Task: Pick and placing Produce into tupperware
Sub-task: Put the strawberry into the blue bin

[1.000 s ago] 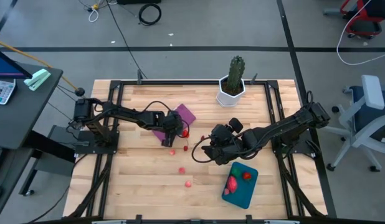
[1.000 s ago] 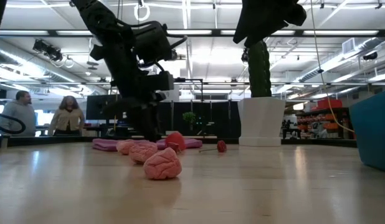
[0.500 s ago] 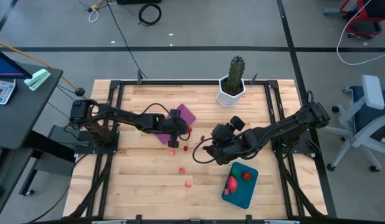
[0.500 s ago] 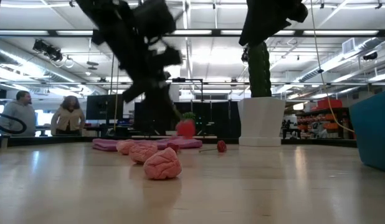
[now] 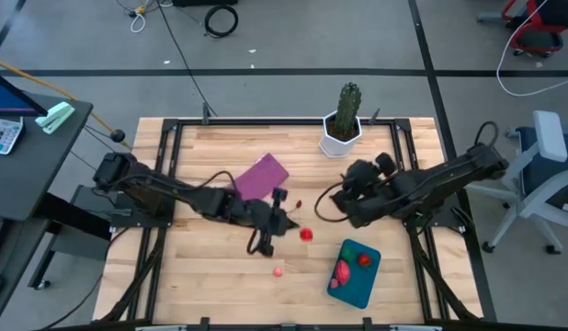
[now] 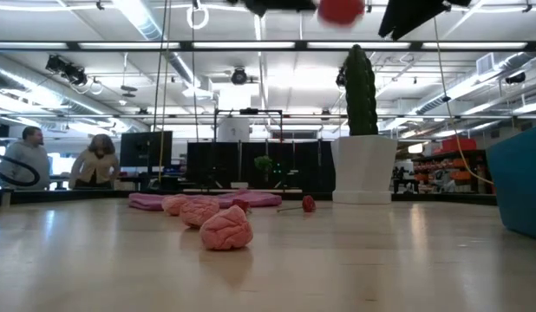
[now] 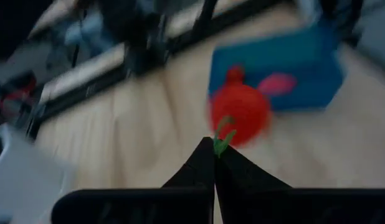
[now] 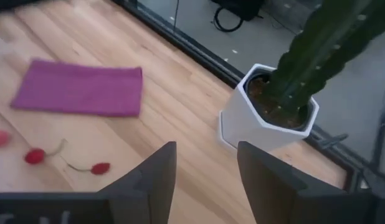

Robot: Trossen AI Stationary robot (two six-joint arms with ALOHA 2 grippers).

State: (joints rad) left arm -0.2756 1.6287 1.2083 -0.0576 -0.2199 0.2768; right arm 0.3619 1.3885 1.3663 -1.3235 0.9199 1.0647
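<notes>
L gripper (image 7: 214, 155) pinched shut on green stem of red fruit (image 7: 240, 114), held aloft; teal tupperware (image 7: 286, 62) just ahead, below. Risk: thin stem grip, fruit could swing or slip, dropping short onto table. R gripper (image 8: 205, 165) spread, idle nr cactus pot (image 8: 267, 118).

Cactus (image 5: 347, 104) in white pot (image 5: 340, 137), purple cloth (image 5: 260, 176) flat nearby

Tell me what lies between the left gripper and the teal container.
In the high view, the left gripper holds a red tomato by its green stem. Between tomato and teal container lies only bare wooden table.
</notes>
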